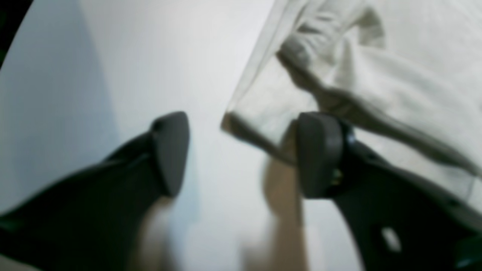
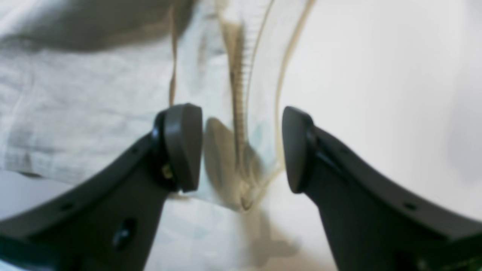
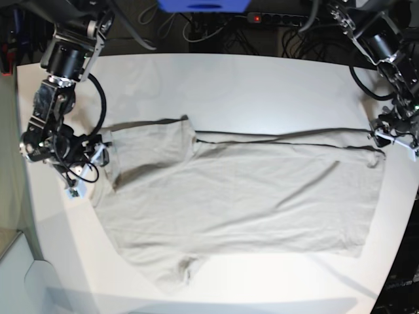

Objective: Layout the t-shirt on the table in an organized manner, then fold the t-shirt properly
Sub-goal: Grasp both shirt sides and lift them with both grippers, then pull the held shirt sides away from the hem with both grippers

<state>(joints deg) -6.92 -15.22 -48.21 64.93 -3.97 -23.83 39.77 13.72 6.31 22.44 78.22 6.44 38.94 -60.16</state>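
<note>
Base view: t-shirt point(image 3: 242, 203) spread crosswise on worktop point(image 3: 262, 85).
Left gripper point(image 1: 241, 154) agape beside hem corner; right gripper point(image 2: 241, 148) parted astride shoulder seam, unclamped. Advise closing squarely, pulling evenly.

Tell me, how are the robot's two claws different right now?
The left gripper is at the t-shirt's bottom-hem end, while the right gripper is at the sleeve end. The left gripper's gap shows mostly bare table, with a cloth corner by one finger. The right gripper straddles a stitched shirt edge. Both are dark, open and low over the table.
</note>
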